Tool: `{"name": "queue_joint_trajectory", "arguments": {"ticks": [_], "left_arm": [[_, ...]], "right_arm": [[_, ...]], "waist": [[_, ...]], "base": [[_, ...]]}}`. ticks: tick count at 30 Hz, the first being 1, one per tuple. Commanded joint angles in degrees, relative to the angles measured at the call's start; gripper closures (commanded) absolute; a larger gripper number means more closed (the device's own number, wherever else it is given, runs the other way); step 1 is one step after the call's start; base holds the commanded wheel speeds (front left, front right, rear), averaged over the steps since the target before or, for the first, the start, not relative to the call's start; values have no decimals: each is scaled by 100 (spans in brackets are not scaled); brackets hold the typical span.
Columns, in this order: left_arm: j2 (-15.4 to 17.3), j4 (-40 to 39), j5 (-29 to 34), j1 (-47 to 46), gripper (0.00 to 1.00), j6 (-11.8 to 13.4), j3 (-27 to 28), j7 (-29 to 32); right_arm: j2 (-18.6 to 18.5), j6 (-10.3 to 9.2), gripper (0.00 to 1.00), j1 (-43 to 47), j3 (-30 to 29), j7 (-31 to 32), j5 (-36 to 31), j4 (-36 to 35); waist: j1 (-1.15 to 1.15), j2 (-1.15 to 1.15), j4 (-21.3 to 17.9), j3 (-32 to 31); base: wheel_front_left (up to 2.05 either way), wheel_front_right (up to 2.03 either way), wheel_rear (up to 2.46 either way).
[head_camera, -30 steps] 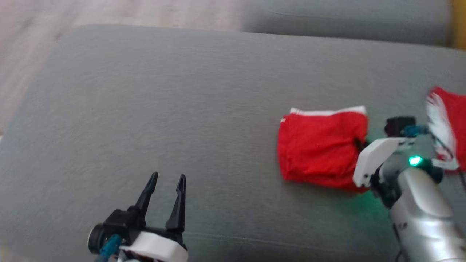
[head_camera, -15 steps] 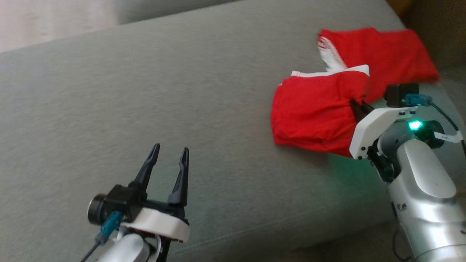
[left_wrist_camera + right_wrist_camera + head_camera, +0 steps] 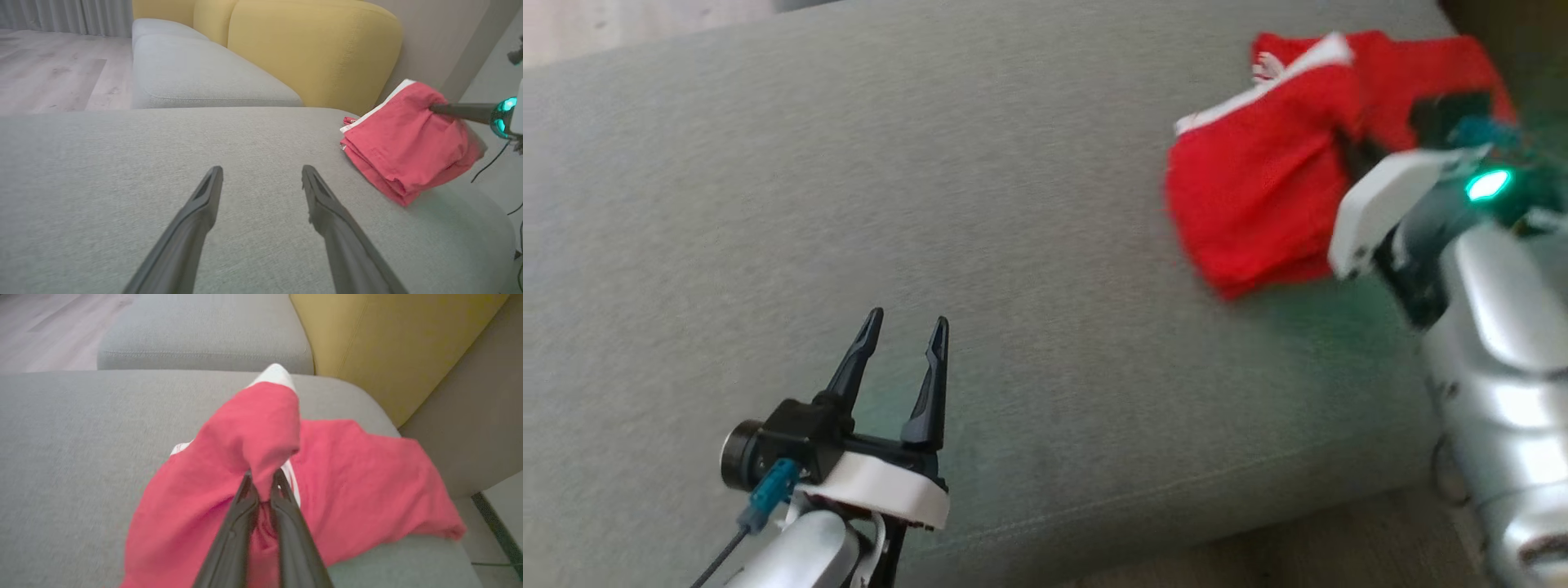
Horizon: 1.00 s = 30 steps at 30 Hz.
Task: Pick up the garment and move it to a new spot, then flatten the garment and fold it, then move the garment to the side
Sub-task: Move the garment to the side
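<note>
Nearest you, at about 7 o'clock in the head view, your left tool (image 3: pixel 908 317) is hanging released. Its two fingers are spreading wide over the bare grey sofa seat (image 3: pixel 980 188) and touching nothing.

Farther out, at 2 o'clock, your right tool (image 3: pixel 263 473) is clenching a bunched edge of the red garment (image 3: pixel 1258 204). In the right wrist view the fingers are pinching together with cloth rising over their tips. The garment is looking folded into a thick stack with a white band along one edge. It is sitting near the seat's far right corner, its gripped end raised and its low end seemingly resting on the seat.

Beyond it, at 1 o'clock, more red cloth (image 3: pixel 367 473) is lying spread toward the seat's edge; you cannot tell whether that is the same piece or another. Past that, a yellow backrest (image 3: pixel 388 343) is rising.

You are probably working the last step, carrying the folded garment aside. The next move is calling for lowering the stack flat and well inside the edge, so the layers are not sliding apart. Then you are opening the tool and backing straight out along the fingers.
</note>
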Motion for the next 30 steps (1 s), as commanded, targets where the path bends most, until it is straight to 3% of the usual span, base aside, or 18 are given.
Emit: {"name": "queue_joint_trajectory", "arguments": {"ticks": [1,15,24,25,26,27,30], "left_arm": [[76,-135,48,-243,0,-1,218,-53],[96,-239,69,-256,0,40,285,-111],[88,-239,81,-288,0,24,272,-126],[93,-239,80,-290,0,28,274,-126],[97,-242,82,-294,0,33,275,-125],[104,-243,87,-302,0,38,271,-119],[111,-241,103,-326,0,37,244,-95]], "right_arm": [[-118,37,100,-283,86,-44,-75,-112],[-1891,37,100,-1293,100,339,-667,938],[-2297,37,100,-1344,-47,325,-1112,1137],[-2319,37,89,-1328,-103,309,-1183,1142],[-2343,37,29,-1307,-174,285,-1272,1146],[-2359,37,0,-1278,-252,276,-1370,1164],[-2278,37,0,-1170,-530,307,-1561,1244]], "waist": [[0,0,252,45],[0,0,1282,392],[0,0,1444,494],[0,0,1443,502],[0,0,1438,511],[0,0,1429,518],[0,0,1390,507]], "base": [[0,0,0],[0,0,0],[0,0,0],[0,0,0],[0,0,0],[0,0,0],[0,0,0]]}}
